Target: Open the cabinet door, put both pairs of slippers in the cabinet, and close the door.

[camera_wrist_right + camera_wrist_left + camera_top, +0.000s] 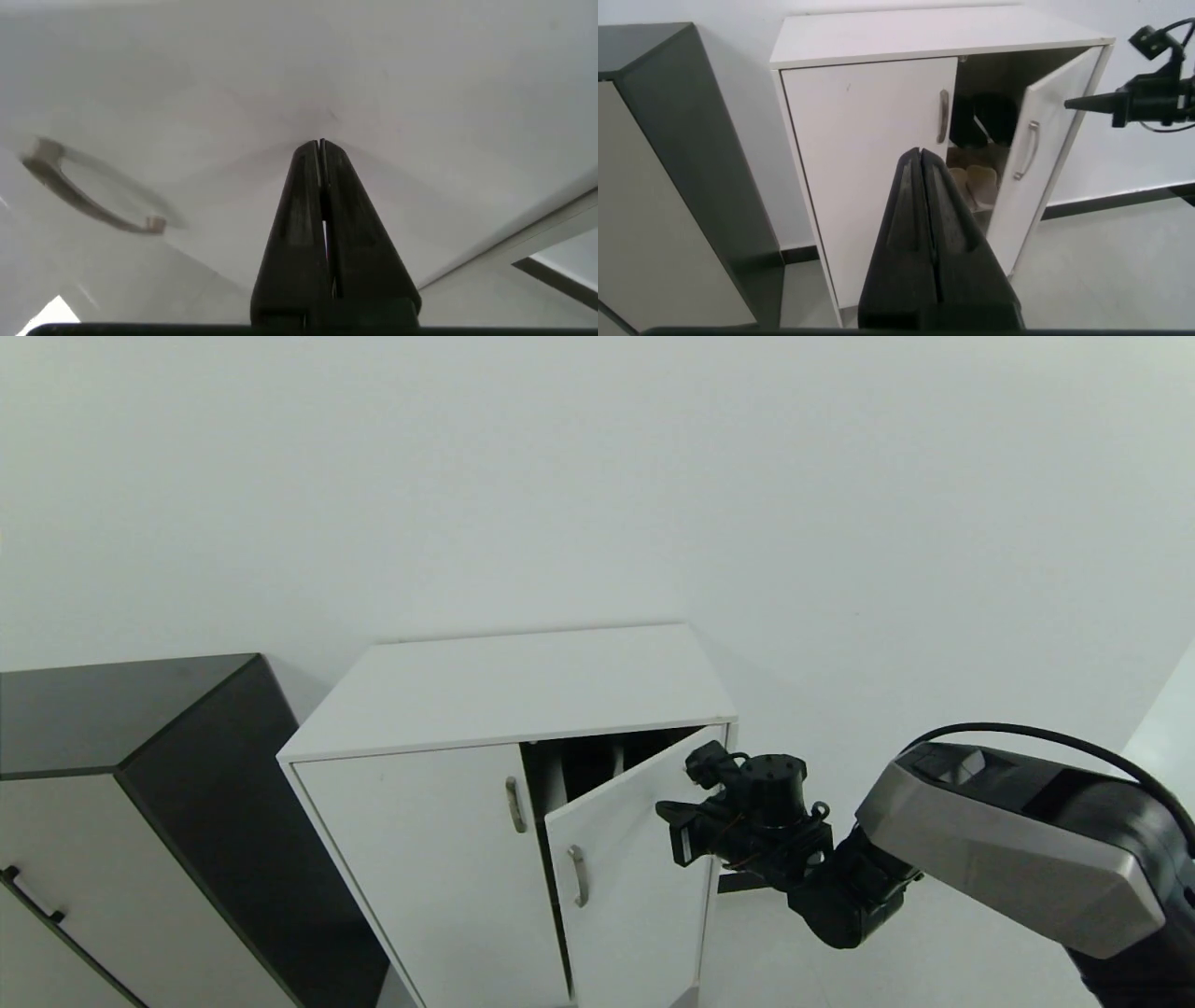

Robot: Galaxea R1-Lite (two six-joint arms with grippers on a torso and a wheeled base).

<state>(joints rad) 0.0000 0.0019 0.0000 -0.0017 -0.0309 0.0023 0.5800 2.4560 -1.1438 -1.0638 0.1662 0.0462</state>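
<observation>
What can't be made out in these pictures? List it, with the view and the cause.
- Head view: cabinet interior, hidden by the half-open right door and shadow.
- Left wrist view: pale shapes inside, too small to tell as slippers.
- Right wrist view: whether the right gripper touches the door; its tips hide any gap.
- Head view: cabinet's base, cut off by the lower edge.

Beige slippers (970,183) (dim, indistinct) partly behind the ajar door (1060,121)
</observation>
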